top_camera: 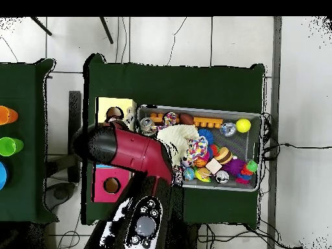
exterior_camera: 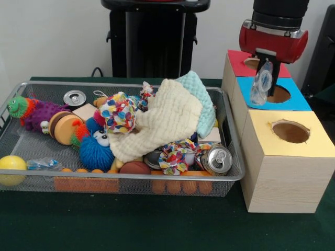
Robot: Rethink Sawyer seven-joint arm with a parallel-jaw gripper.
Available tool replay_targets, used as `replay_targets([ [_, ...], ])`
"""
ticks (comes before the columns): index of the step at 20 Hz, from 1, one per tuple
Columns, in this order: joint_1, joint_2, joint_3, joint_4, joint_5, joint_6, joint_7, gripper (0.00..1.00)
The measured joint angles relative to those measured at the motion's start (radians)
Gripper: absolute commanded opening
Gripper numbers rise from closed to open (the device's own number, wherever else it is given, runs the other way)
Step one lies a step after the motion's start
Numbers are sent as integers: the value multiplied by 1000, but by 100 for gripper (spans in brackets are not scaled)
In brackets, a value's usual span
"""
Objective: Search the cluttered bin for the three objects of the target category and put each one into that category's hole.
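Bottle (exterior_camera: 261,82): clear crinkled plastic with a blue label, hanging upright in the gripper (exterior_camera: 263,70), which is closed on its upper part. It sits just to the left of the blue-surround hole (exterior_camera: 279,94), not yet released. Judged: one delivery at the drop stage. A second bottle (exterior_camera: 42,164) lies at the bin's (exterior_camera: 131,178) near left corner beside the yellow ball (exterior_camera: 11,168). A third is not visible, possibly under the cream cloth (exterior_camera: 162,123).
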State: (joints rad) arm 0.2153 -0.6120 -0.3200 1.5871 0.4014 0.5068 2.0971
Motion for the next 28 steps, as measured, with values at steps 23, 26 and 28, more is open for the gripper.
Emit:
replay_targets([
  [23,20,21,56,114,45,-134,0,0],
  [26,21,13,56,121,44,-133,0,0],
  [28,21,9,56,126,44,-133,0,0],
])
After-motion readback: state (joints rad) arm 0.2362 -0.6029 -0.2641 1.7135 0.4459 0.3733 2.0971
